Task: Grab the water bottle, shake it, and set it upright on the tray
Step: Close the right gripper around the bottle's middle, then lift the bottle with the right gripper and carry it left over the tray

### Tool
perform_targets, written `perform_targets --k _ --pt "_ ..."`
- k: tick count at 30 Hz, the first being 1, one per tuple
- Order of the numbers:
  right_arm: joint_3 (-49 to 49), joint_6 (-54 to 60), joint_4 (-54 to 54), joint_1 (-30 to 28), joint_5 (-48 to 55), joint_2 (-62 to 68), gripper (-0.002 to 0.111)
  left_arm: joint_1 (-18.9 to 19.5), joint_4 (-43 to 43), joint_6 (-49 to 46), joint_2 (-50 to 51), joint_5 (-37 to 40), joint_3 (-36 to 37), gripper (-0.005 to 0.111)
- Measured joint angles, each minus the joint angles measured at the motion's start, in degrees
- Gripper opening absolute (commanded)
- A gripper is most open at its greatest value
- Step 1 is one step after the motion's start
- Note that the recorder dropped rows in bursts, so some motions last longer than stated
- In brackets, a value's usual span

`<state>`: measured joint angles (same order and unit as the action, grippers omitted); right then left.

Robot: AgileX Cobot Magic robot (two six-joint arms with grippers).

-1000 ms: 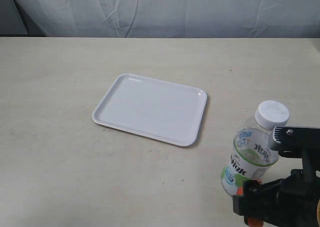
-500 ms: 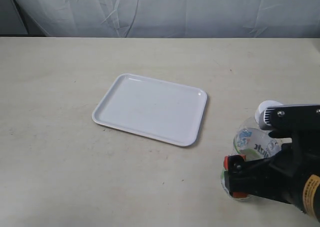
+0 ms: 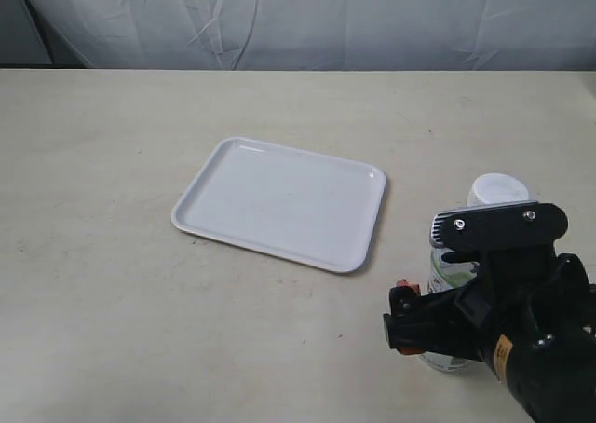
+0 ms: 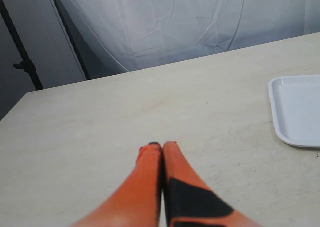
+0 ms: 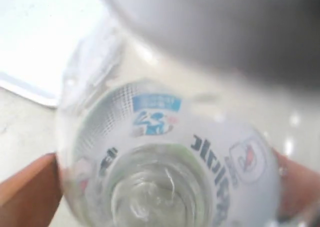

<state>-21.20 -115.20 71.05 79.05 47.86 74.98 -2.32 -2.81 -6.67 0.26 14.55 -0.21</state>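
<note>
The water bottle (image 3: 451, 266) stands out at the front right, its white cap (image 3: 496, 188) showing above my right arm, which covers most of its body. My right gripper (image 3: 424, 316) is open around the bottle, and one orange fingertip (image 3: 403, 284) shows beside it. In the right wrist view the bottle (image 5: 165, 152) fills the frame, blurred, between the orange fingers (image 5: 25, 187). The white tray (image 3: 279, 199) lies flat mid-table, left of the bottle, with nothing on it. My left gripper (image 4: 161, 146) is shut on nothing above bare table, the tray (image 4: 300, 109) off to its side.
The beige table (image 3: 102, 283) stretches wide to the left and in front of the tray. A white wrinkled curtain (image 3: 307, 18) hangs behind the far edge. A dark stand (image 4: 22, 57) shows beyond the table in the left wrist view.
My right arm has swung leftward in front of the bottle, hiding more of its body. The cap has shifted slightly up and left. The tray has not moved.
</note>
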Motion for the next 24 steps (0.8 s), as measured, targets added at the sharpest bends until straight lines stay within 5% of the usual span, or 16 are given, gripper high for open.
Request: perform_targets --k 5,7,13,24 --pt "0.00 -3.81 3.65 0.00 1.79 3.17 0.102 0.00 0.00 0.00 0.00 0.00 0.00 0.000" --pt "0.00 -3.93 4.31 0.00 2.06 3.79 0.090 0.00 0.00 0.00 0.00 0.00 0.00 0.000" --pt "0.00 -3.93 4.03 0.00 -0.05 4.28 0.000 0.00 0.00 0.00 0.00 0.00 0.00 0.000" --pt "0.00 -3.93 4.30 0.13 -2.33 3.73 -0.001 0.00 0.00 0.00 0.00 0.10 0.00 0.000"
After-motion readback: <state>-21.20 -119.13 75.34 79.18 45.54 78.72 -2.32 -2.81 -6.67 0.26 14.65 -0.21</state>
